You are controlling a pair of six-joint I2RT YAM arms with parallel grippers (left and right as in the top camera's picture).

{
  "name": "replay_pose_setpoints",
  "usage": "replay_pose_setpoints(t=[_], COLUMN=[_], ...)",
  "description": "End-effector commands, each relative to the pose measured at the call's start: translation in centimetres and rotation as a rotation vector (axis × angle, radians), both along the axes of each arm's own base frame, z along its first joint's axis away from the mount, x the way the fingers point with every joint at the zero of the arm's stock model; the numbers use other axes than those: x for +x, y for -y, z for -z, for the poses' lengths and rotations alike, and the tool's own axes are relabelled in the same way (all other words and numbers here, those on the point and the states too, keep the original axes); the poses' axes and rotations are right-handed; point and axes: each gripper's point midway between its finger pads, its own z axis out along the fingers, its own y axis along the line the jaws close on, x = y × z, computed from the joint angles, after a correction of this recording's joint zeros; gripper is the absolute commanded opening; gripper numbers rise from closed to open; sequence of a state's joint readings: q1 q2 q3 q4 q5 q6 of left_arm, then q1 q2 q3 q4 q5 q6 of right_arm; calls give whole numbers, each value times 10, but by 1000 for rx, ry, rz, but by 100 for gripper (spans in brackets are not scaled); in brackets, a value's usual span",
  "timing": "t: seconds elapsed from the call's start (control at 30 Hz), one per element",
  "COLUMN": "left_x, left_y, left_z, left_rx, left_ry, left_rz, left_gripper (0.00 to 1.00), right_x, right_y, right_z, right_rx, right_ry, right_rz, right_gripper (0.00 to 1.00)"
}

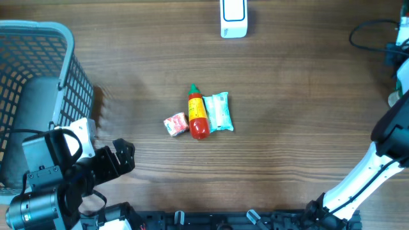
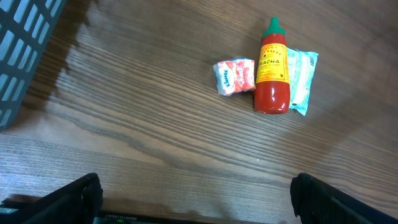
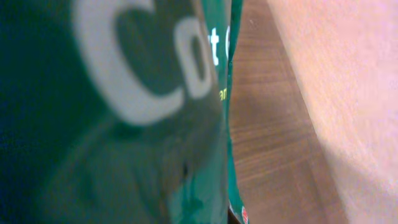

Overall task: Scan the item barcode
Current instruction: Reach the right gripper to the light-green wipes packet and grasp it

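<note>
Progress, as a judgement: pick-up looks done, scan too.

R end effector is closed right down. Its fingers don't show in the R wrist view because a green bag [image 3: 112, 124] with big white lettering fills the left two-thirds of that frame, right up against the lens. It's prob. pinching that bag, so I take the bag as the item to scan. No barcode visible on the side facing the cam.

Overhead: R arm [image 1: 383, 160] sits at the far right edge of frame. The white scanner-like unit [image 1: 233, 18] is at top centre, well apart from it. The bag has prob. been presented already; what's left is to let it go at the right edge.

L end effector [image 2: 199, 198] is wide open and empty, lower left of the overhead, near the grey basket [image 1: 38, 32].

Centre of the counter [image 1: 287, 128], untouched: red sauce bottle [image 1: 197, 115] lying down, small tissue pack [image 1: 176, 124] touching its left side, teal packet [image 1: 219, 112] on its right. Can't tell if these have been scanned.
</note>
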State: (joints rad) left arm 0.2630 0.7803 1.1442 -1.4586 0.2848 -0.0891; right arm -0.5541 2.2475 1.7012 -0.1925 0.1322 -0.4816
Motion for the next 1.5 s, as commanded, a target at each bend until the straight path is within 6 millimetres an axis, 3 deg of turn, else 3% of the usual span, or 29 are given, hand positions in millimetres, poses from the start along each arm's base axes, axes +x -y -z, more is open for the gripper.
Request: replay_pose_setpoints(t=[0.0, 0.07, 0.17, 0.2, 0.23, 0.27, 0.37, 0.43, 0.5, 0.53, 0.57, 0.63, 0.7, 0.77, 0.83, 0.87, 0.97, 1.1, 1.2, 1.27, 1.33, 1.47], left_x=[0, 0, 0, 0, 0, 0, 0, 0, 0, 0, 0, 0, 0, 0, 0, 0, 0, 0, 0, 0, 0, 0], left_y=[-1, -1, -1, -1, -1, -1, -1, -1, -1, -1, -1, -1, -1, -1, -1, -1, -1, -1, -1, -1, -1, -1], left_z=[0, 0, 0, 0, 0, 0, 0, 0, 0, 0, 0, 0, 0, 0, 0, 0, 0, 0, 0, 0, 0, 0], left_rx=[-1, -1, -2, -2, -1, -1, -2, -2, -1, -1, -2, -2, -2, -1, -1, -2, -2, -1, -1, -2, -1, -2], left_ry=[1, 1, 1, 1, 1, 1, 1, 1, 1, 1, 1, 1, 1, 1, 1, 1, 1, 1, 1, 1, 1, 1], left_rz=[-10, -10, -10, -10, -10, -10, -10, -10, -10, -10, -10, -10, -10, -10, -10, -10, -10, -10, -10, -10, -10, -10], left_gripper=[100, 100, 100, 100, 100, 100, 100, 100, 100, 100, 100, 100, 100, 100, 100, 100, 100, 100, 100, 100, 100, 100], right_x=[-32, -52, -64, -69, -67, -59, -23, -1, 19, 28, 32, 29, 15, -1, -31, -46, -96, -163, -197, -209, -219, -233], right_y=[36, 51, 58, 63, 62, 57, 26, -10, -60, -106, -136, -238, -313, -367, -432, -457, -507, -540, -556, -562, -561, -560], right_z=[6, 12, 15, 13, 5, -8, -73, -121, -160, -179, -187, -196, -181, -165, -134, -120, -74, -24, 9, 28, 63, 92], right_rx=[30, 58, 62, 53, 50, 46, 9, 22, 106, 214, 288, 541, 754, 888, 964, 967, 944, 940, 997, 1061, 1116, 1191], right_ry=[6, -12, -37, -29, -13, 16, 171, 290, 393, 440, 450, 404, 288, 163, -36, -122, -368, -610, -708, -720, -688, -646], right_rz=[158, 215, 250, 297, 300, 278, 197, 126, 30, -43, -92, -223, -257, -276, -310, -332, -356, -364, -372, -356, -281, -242], right_gripper=[4, 5, 14, 67, 100, 100, 100, 100, 100, 100, 100, 100, 100, 100, 100, 100, 95, 92, 80, 72, 72, 71])
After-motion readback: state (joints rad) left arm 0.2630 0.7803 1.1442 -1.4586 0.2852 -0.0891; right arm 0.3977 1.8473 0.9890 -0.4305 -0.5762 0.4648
